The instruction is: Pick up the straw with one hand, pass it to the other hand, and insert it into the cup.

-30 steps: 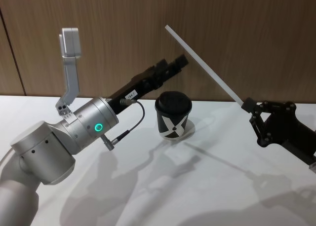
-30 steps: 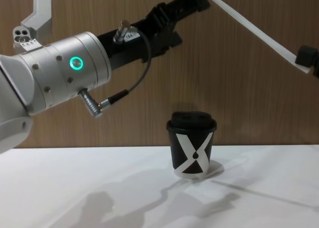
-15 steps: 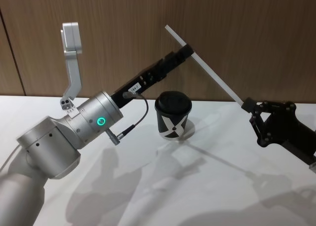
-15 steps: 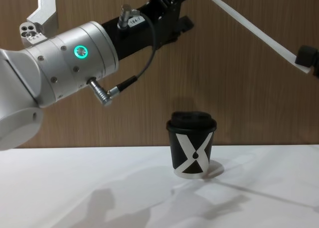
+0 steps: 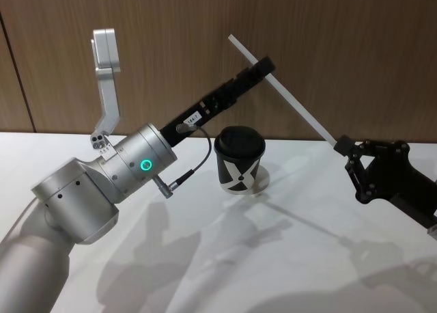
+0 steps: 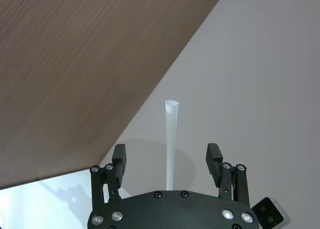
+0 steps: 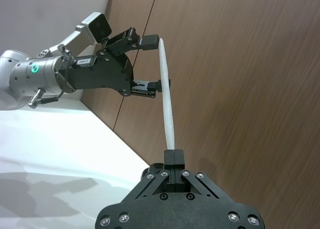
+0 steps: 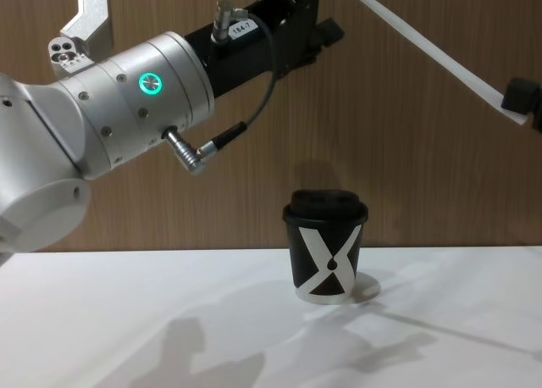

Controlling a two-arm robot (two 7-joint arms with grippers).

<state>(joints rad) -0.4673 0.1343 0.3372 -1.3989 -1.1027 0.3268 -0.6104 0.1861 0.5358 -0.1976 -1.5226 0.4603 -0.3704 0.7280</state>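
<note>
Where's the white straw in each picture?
Head view: the straw slants from upper middle down to the right gripper.
Left wrist view: between the left gripper's open fingers.
Right wrist view: runs from the right gripper to the left gripper.
Chest view: crosses the upper right corner.
Shared landmark: the left gripper straddling it.

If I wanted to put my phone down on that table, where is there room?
The table is bare in front of the cup and between it and the right gripper. Crowded above: the left gripper straddles the straw.

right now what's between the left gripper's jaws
The straw, touching neither side of the open left gripper, as the left wrist view shows; the right gripper holds it.
</note>
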